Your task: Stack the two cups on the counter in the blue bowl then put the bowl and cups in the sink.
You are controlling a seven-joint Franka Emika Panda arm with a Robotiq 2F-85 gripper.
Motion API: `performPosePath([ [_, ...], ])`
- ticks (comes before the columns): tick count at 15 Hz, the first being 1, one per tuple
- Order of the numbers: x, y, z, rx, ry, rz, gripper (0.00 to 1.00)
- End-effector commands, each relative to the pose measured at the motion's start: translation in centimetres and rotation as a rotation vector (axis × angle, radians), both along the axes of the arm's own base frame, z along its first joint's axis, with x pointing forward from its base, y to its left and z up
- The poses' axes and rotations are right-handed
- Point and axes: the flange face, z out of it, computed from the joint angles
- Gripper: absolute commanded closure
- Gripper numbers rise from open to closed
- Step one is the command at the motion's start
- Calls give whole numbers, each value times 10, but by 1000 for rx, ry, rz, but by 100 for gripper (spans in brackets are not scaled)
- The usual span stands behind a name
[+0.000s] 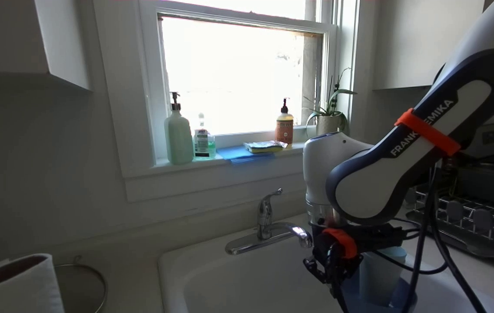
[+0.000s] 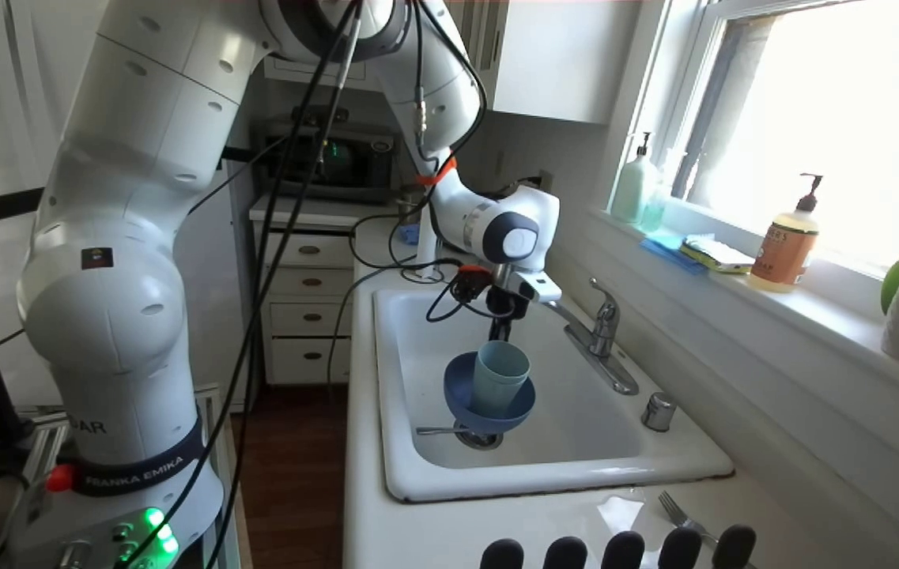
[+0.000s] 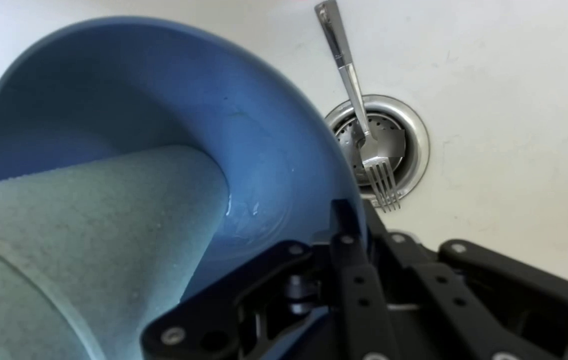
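Observation:
The blue bowl [image 2: 455, 395] is inside the white sink [image 2: 398, 466], tilted; I cannot tell whether it touches the sink floor. The two pale blue-green cups [image 2: 496, 383] are nested and lean inside the bowl. In the wrist view the cups [image 3: 114, 215] lie across the left of the bowl [image 3: 264, 140], with one rim line showing between them. My gripper [image 3: 358, 220] is shut on the bowl's rim, one finger inside and one outside. In an exterior view the gripper [image 1: 333, 278] partly hides the bowl [image 1: 351, 291]. The counter [image 2: 528, 521] surrounds the sink.
A fork [image 3: 356, 95] lies over the drain [image 3: 416, 150] beside the bowl. The chrome faucet [image 2: 603, 324] stands at the sink's window side. Another fork [image 2: 678, 514] lies on the counter. A dish rack [image 1: 468, 213] and a white cylinder [image 1: 16, 287] stand nearby. Cables hang from the arm.

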Motion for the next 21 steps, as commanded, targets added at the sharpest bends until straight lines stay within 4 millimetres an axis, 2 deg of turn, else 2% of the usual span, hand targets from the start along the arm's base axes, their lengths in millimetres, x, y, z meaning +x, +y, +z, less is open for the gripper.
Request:
performPosePath([
  [1, -18, -27, 15, 2, 8, 70, 99],
  [6, -34, -51, 4, 19, 21, 178, 99],
  [12, -54, -46, -14, 48, 6, 275, 99],
  [13, -43, -48, -22, 33, 33, 251, 95],
  [20, -47, -47, -25, 36, 26, 269, 95],
  [21, -48, -47, -24, 36, 25, 269, 99],
])
